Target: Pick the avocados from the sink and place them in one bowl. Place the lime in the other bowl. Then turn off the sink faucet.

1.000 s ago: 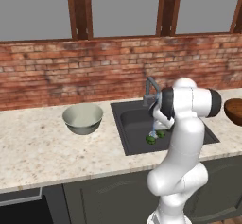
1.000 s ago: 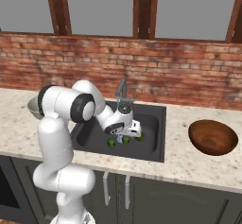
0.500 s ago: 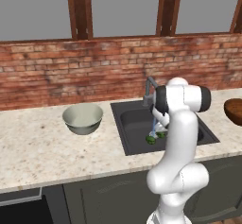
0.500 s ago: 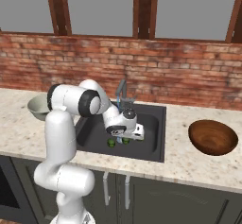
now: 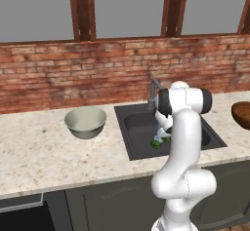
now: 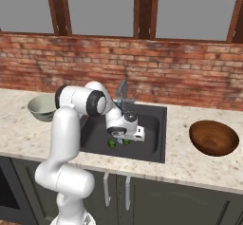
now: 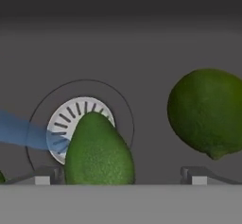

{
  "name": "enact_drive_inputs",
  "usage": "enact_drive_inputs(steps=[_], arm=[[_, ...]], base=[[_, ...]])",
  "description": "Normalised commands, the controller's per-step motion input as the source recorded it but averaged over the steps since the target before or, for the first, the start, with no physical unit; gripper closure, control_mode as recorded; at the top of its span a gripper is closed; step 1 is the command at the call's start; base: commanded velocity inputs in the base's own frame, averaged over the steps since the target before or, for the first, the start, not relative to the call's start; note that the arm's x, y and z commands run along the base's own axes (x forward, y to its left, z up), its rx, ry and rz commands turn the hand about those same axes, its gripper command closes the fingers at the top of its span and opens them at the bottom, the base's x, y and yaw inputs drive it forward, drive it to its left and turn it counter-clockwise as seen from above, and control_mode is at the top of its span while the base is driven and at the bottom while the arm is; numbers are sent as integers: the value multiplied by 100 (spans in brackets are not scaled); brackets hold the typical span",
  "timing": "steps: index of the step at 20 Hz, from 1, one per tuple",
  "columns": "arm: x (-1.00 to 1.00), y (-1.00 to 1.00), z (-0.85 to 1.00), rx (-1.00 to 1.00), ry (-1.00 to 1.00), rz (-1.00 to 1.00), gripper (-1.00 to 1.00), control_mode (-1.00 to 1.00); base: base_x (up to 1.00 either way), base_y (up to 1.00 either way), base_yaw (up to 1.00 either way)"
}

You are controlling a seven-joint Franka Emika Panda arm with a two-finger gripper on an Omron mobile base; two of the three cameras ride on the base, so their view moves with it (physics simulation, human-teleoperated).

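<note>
Left base view: the gripper (image 5: 163, 133) reaches into the sink (image 5: 139, 130); green fruit (image 5: 157, 144) lies at its 6 o'clock. The grey-green bowl (image 5: 86, 123) holds nothing.

Right base view: the brown bowl (image 6: 214, 137) holds nothing.

Hand view: jaws apart. One avocado (image 7: 98, 153), long axis toward 12 o'clock, covers the drain (image 7: 71, 121); one lime (image 7: 208, 111) at 3 o'clock.

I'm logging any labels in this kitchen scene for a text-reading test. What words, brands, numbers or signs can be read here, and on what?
None: no readable text anywhere.
The avocado, lime, sink, faucet, pale grey-green bowl, brown bowl, brick wall and gripper are all unmarked.
</note>
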Motion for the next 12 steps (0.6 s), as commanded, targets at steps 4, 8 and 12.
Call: enact_drive_inputs(steps=[4, 8, 12], arm=[[19, 2, -18, 0, 0, -2, -100, -100], [19, 5, -16, 0, 0, -3, -100, -100], [13, 4, -15, 0, 0, -3, -100, -100]], base=[[0, 0, 0], [0, 0, 0], [0, 0, 0]])
